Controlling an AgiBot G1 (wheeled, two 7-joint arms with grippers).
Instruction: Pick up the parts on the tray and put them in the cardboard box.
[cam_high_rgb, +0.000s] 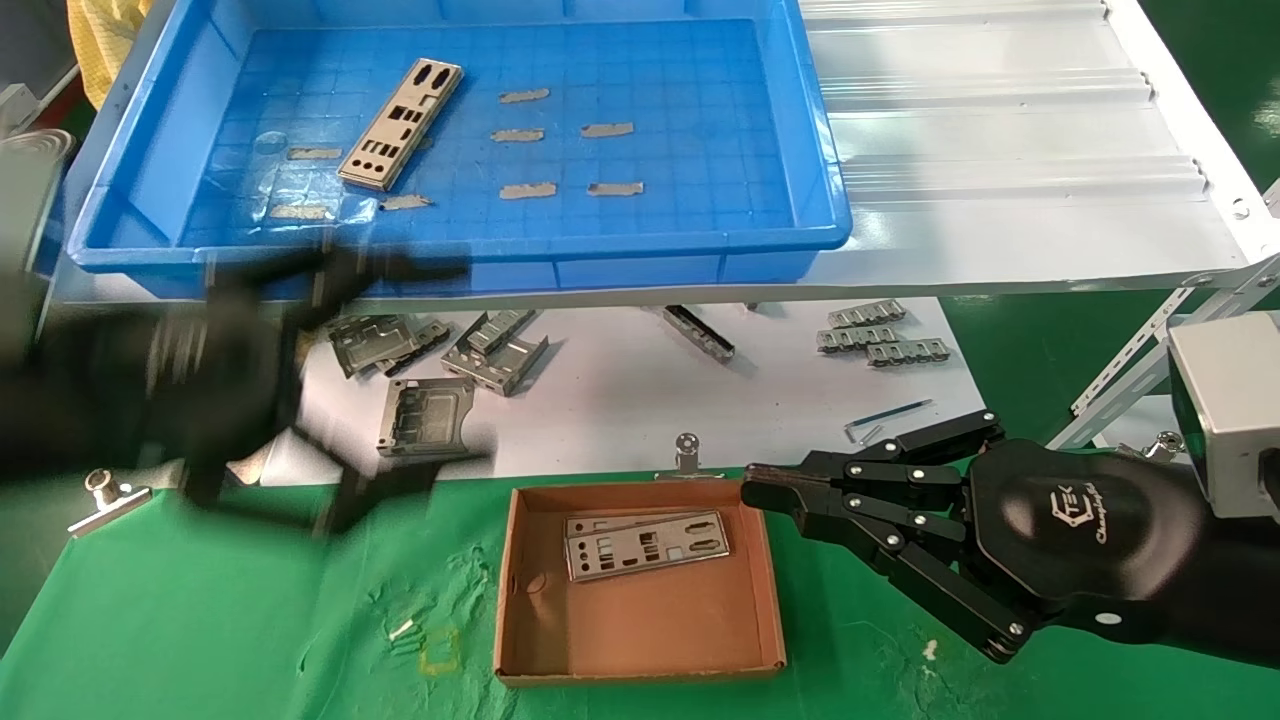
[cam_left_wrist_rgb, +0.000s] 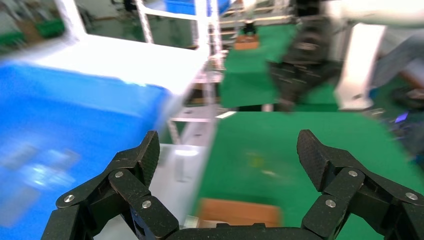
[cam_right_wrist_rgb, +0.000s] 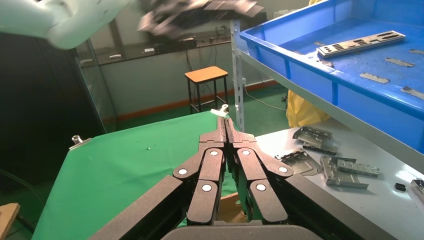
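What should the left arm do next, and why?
Probably reach the left gripper up over the tray's near rim toward the one plate lying there. Its fingers are open and empty, plates already lie in the cardboard box, and the right gripper sits shut beside the box.
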